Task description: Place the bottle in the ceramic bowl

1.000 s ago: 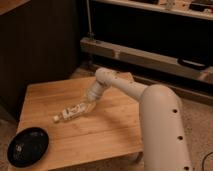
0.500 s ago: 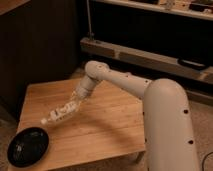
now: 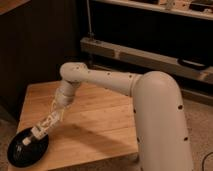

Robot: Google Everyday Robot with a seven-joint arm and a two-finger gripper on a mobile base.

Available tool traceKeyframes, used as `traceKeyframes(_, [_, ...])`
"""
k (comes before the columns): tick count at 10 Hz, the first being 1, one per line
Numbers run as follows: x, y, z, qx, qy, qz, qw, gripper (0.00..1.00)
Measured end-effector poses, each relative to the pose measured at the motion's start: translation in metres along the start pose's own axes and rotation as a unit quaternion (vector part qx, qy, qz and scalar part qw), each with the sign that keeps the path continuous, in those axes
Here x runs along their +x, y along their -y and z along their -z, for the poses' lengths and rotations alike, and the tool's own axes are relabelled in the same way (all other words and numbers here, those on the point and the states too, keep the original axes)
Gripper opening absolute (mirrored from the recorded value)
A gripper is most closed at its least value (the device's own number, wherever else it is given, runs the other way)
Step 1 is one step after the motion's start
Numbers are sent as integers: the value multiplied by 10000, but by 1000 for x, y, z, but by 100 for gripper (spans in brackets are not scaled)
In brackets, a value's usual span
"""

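The white, thick-limbed robot arm is seen stretched down and to the left across the pale wooden bench, and at its end the hand is poised over the bench's front-left corner. The small slim clear plastic bottle with the white cap is carried there, tilted, cap end lowest and pointing down to the left. The hand stands nearly shut at this moment, and whether the bottle is fully clamped is not resolved, though the bottle is seen lined up straight off the wrist and appears to be borne by it.

The round, shallow, glossy black ceramic bowl is found at the very corner of the bench, part of it overhanging or sitting right at the edge. The white cap is seen over the bowl's dark interior, near its middle; whether it is touching the glaze cannot be made out.

So the carrying part is judged nearly finished: the bottle has been brought to the bowl. Left to be done, by this reading, are the last lowering, the release, and the hand being drawn clear so that the bottle is left lying inside the rim.
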Motion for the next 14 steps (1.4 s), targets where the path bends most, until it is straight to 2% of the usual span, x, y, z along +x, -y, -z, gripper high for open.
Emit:
traceKeyframes(1, [-10, -1, -17, -215, 13, 150, 9997, 17])
traceKeyframes(3, [-14, 0, -30, -417, 50, 254, 9988, 35])
traceKeyframes(7, [-12, 0, -37, -518, 0, 279, 9983, 75])
traceKeyframes(8, [-8, -3, -36, -504, -124, 188, 9985, 80])
traceKeyframes(9, [-6, -3, -36, -492, -195, 113, 9985, 80])
traceKeyframes(10, [-6, -3, -37, -459, -224, 58, 9987, 80])
traceKeyframes(11, [0, -5, -33, -343, -238, -103, 9991, 80])
traceKeyframes(14, [0, -4, -33, -332, -236, -105, 9991, 80])
